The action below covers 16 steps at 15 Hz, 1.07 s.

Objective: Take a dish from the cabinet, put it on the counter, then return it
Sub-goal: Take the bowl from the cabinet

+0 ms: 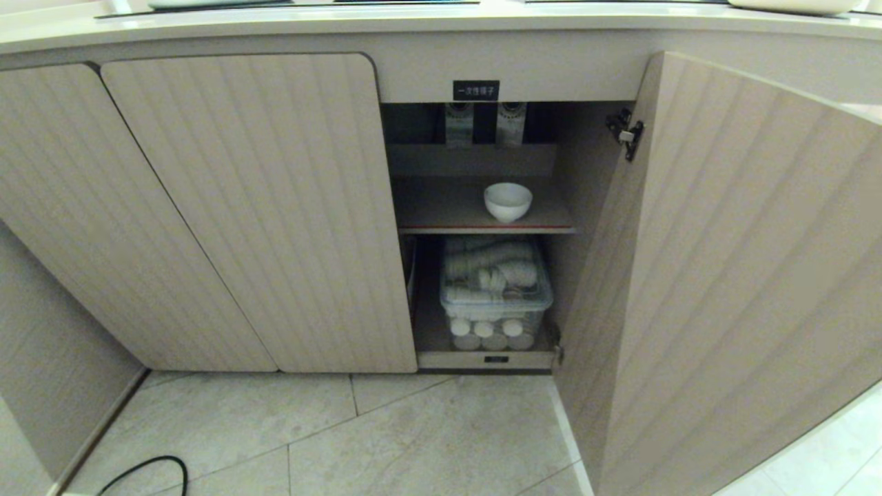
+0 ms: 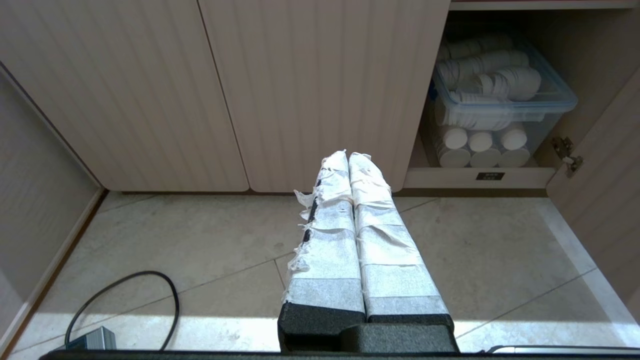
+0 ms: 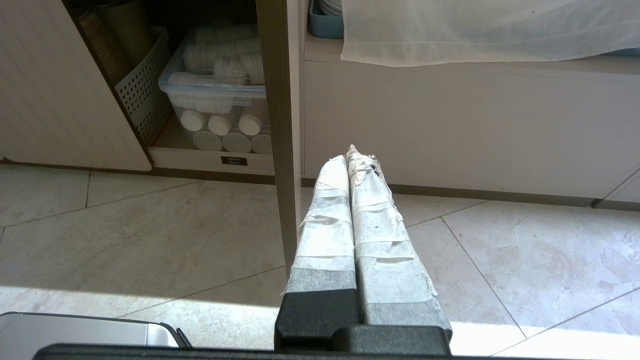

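Both pincers, left (image 2: pixel 348 156) and right (image 3: pixel 351 155), pressed together above the floor; dish (image 1: pixel 508 201) on cabinet (image 1: pixel 262 207) shelf

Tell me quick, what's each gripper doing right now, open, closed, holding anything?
Left gripper: closed, holding nothing, low over the floor.
Right gripper: closed, holding nothing, beside the open door's edge.
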Motion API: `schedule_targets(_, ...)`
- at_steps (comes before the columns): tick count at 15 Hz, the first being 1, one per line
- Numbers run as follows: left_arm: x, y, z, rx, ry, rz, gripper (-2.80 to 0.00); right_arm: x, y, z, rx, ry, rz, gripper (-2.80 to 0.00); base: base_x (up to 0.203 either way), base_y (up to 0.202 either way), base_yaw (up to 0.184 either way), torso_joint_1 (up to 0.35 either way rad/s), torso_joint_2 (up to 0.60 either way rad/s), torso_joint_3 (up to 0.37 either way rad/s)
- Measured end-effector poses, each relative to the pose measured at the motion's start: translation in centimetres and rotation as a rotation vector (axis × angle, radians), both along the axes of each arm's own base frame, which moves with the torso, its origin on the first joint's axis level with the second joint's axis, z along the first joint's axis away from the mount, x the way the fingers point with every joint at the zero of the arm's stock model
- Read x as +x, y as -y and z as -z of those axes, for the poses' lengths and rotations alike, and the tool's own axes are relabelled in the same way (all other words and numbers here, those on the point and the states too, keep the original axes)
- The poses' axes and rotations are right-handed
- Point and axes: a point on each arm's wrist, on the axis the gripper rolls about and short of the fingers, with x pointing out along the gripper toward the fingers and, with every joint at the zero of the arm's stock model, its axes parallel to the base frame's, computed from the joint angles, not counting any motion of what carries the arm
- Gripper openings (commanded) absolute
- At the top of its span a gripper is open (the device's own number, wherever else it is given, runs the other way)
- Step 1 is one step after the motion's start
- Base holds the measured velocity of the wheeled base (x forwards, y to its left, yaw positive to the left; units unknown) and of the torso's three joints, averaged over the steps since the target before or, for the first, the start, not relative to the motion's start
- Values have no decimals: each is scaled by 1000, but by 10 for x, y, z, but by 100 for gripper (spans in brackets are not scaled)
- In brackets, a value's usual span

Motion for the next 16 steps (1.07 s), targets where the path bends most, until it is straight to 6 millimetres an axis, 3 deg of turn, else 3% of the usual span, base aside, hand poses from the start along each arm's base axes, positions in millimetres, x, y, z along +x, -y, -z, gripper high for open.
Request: schedule_targets(16,0,0,0,3,0,1,-280,0,0,0,0,0,0,-280,0,0,0,0,0,0)
